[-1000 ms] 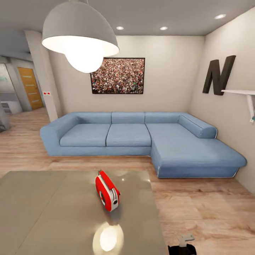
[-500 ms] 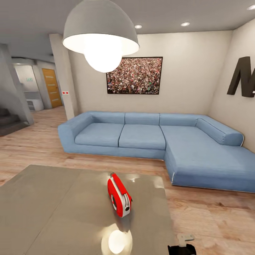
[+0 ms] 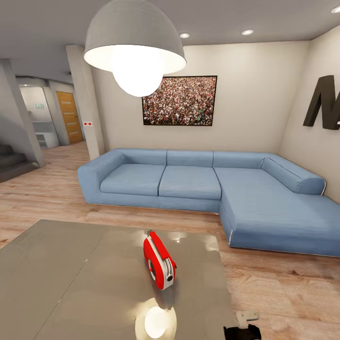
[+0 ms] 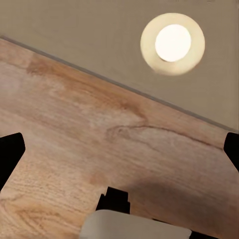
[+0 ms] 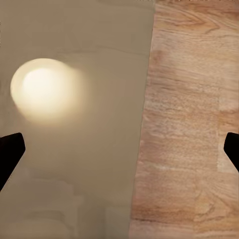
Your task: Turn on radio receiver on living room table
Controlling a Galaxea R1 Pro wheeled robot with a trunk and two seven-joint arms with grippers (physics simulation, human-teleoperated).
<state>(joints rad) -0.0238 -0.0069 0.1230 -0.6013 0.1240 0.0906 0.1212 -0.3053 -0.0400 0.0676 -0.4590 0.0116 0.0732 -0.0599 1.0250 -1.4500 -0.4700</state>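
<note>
— Two grippers are showing, one per wrist camera. How are they sitting?

— The left gripper (image 4: 119, 149) is standing spread wide, one dark fingertip (image 4: 11, 157) at each edge of its picture, nothing between them. It is hanging over the wood floor (image 4: 74, 134), just beside the edge of the table (image 4: 99, 35). The right gripper (image 5: 119, 149) is spread just as wide, also pinching nothing, and is hanging over the table's edge, half over the grey top (image 5: 74, 149) and half over floor (image 5: 189, 124).

— How many lamp reflections are glowing on that top?

— One in each wrist picture, and one in the head view near the table's near edge.

— And the radio?

— One red radio (image 3: 159, 260) is standing upright on the table (image 3: 71, 283), toward its right side, its dial face turning toward the left and its thin handle pointing up. Neither gripper is touching it.

— What is lying beyond it?

— One blue L-shaped sofa (image 3: 203, 184) is sitting past the table on the plank floor, with one crowd picture (image 3: 179, 100) hanging on the wall above it. One dome lamp (image 3: 134, 45) is hanging overhead, three ceiling spotlights are glowing, and one dark letter (image 3: 323, 104) is showing partly at the right wall. One orange door (image 3: 69, 117) is standing far left, beside some steps (image 3: 12, 163).
</note>
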